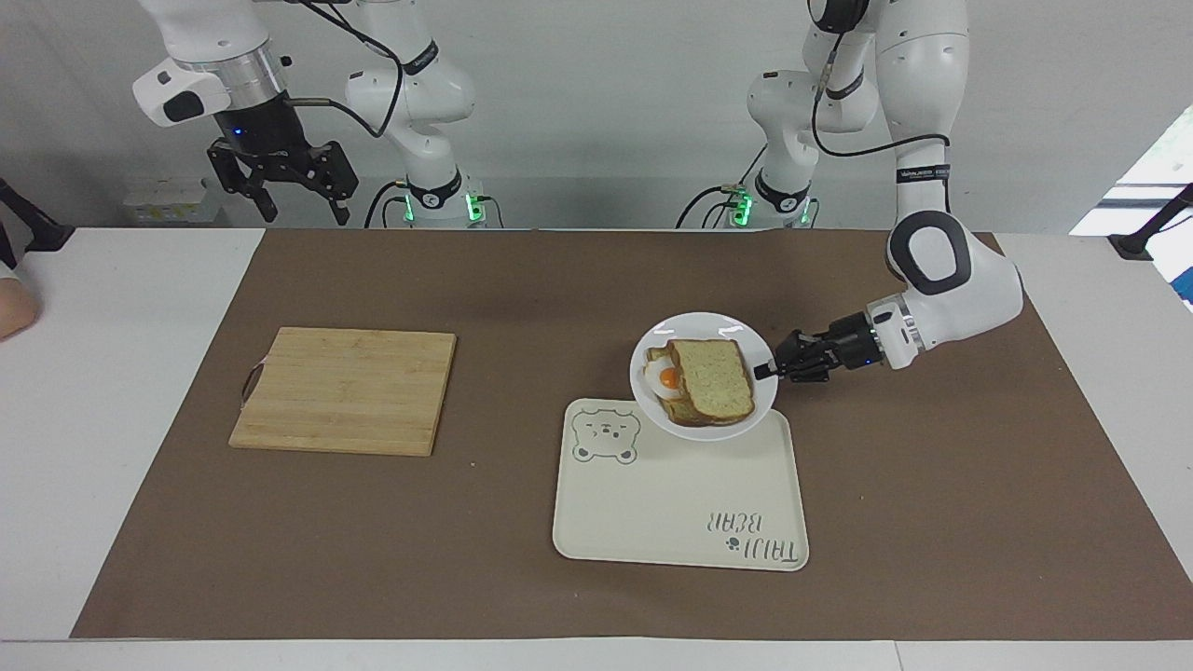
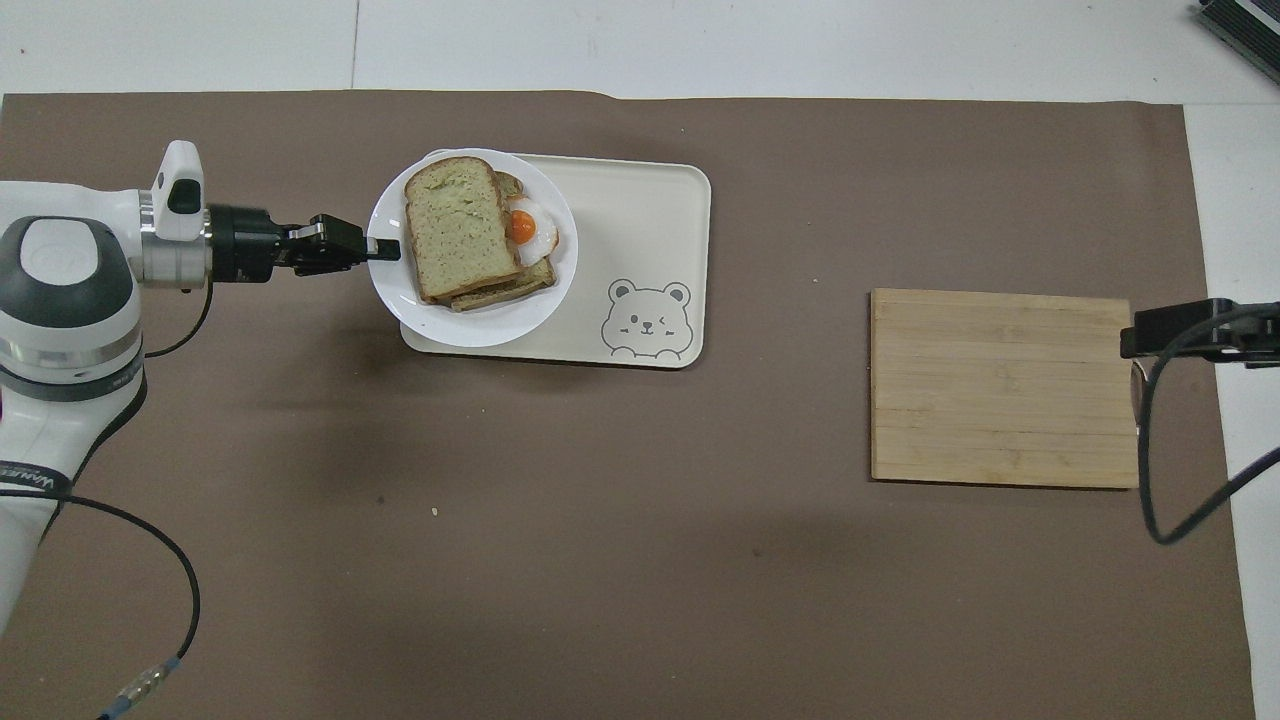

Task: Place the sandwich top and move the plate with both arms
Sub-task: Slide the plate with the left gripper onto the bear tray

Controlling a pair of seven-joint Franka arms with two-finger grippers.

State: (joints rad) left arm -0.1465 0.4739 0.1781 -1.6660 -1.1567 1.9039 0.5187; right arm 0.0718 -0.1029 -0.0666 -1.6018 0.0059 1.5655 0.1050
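Note:
My left gripper (image 1: pixel 766 370) is shut on the rim of the small white plate (image 1: pixel 710 326) and holds it in the air over the cream bear tray (image 1: pixel 680 503), above the tray's end toward the left arm. The sandwich top (image 1: pixel 714 377) lies on the stack on the plate, over the toast with a fried egg (image 1: pixel 665 376). In the overhead view the left gripper (image 2: pixel 385 250) grips the plate (image 2: pixel 470 325) edge beside the sandwich top (image 2: pixel 455 225). My right gripper (image 1: pixel 280 191) waits open and raised near its base; it also shows in the overhead view (image 2: pixel 1190 332).
A wooden cutting board (image 1: pixel 345 390) lies toward the right arm's end of the brown mat; it also shows in the overhead view (image 2: pixel 1000 385). The tray (image 2: pixel 640 220) lies farther from the robots than the mat's middle.

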